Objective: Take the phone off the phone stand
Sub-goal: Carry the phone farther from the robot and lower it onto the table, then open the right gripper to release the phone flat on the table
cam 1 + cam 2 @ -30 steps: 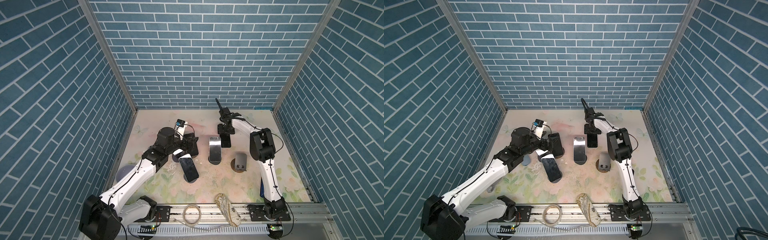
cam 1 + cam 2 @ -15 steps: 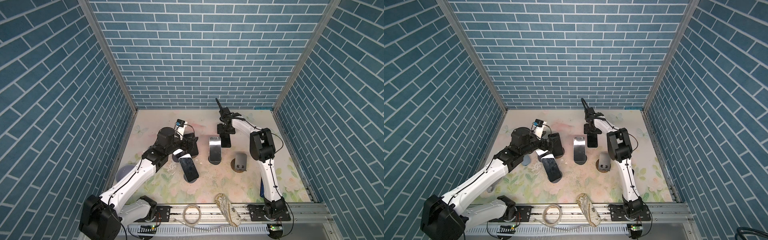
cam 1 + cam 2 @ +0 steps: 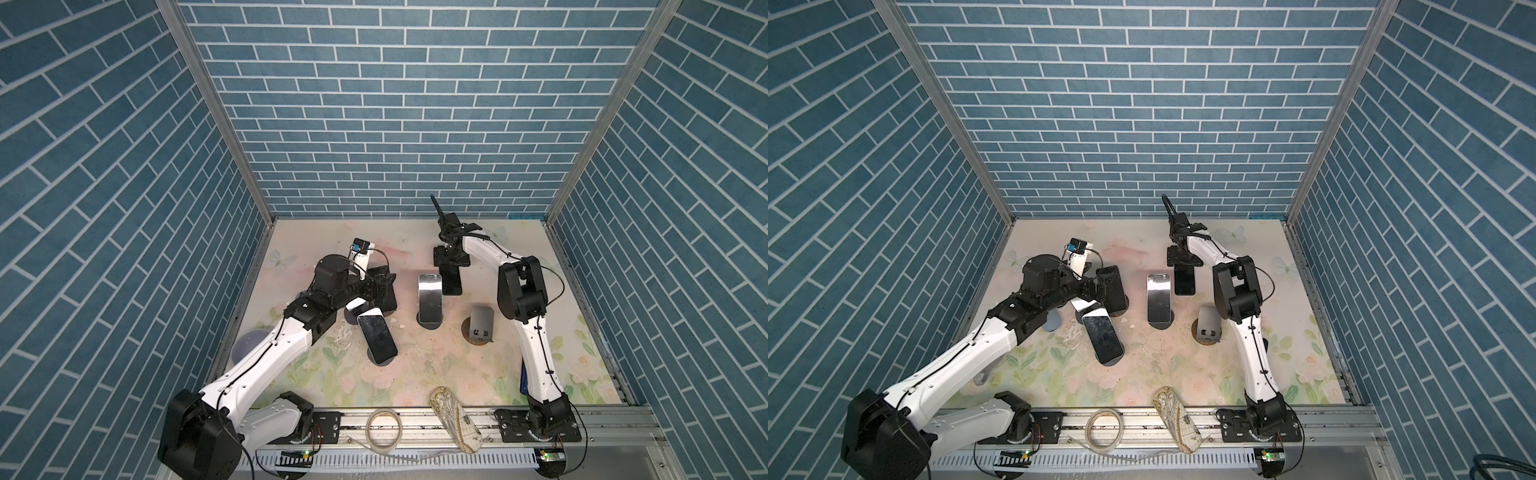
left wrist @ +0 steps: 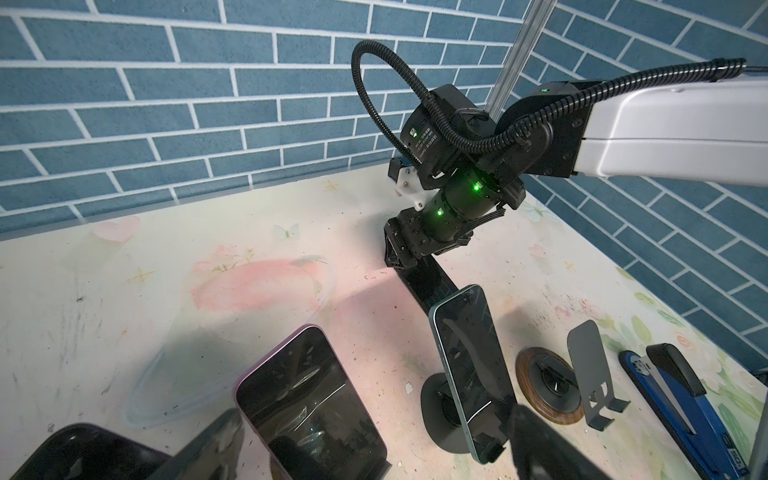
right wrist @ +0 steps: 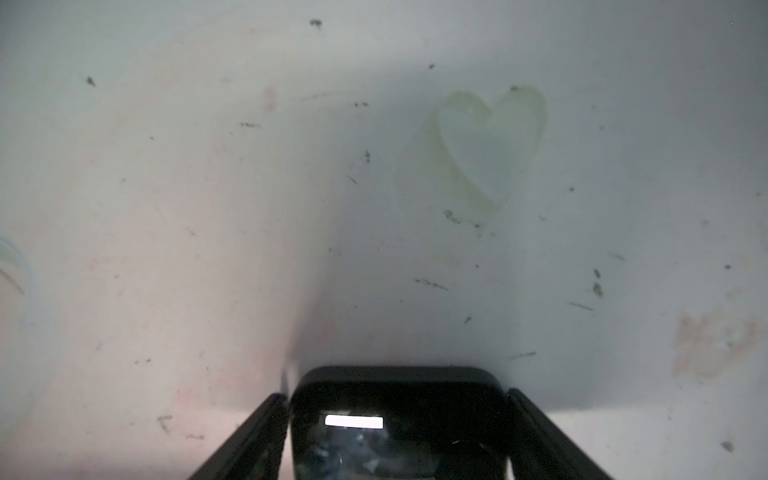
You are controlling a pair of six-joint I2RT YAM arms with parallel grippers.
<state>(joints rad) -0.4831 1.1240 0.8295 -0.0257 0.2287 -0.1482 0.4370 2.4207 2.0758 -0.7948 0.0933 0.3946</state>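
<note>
A black phone point(image 3: 451, 281) lies flat on the table at the back, off any stand. My right gripper point(image 3: 451, 266) stands over its far end, open. In the right wrist view its fingers point(image 5: 266, 432) flank the phone point(image 5: 395, 415) with slim gaps. An empty grey phone stand point(image 3: 482, 322) sits in front of it. My left gripper point(image 3: 379, 287) is wide open beside a dark phone point(image 3: 385, 291) propped on a stand. In the left wrist view that purple-edged phone point(image 4: 307, 399) stands between the fingers point(image 4: 536, 436), untouched.
Three more phones rest on stands: a silver one point(image 3: 430, 301) in the middle, a dark-screened one point(image 3: 376, 334) nearer the front and one partly hidden beneath my left gripper. A blue stapler point(image 4: 673, 399) lies by the empty stand. A patterned pouch point(image 3: 455, 419) and a cable loop point(image 3: 384, 428) sit on the front rail.
The right gripper's fingers have spread apart from the flat black phone. Both arms keep their places.
</note>
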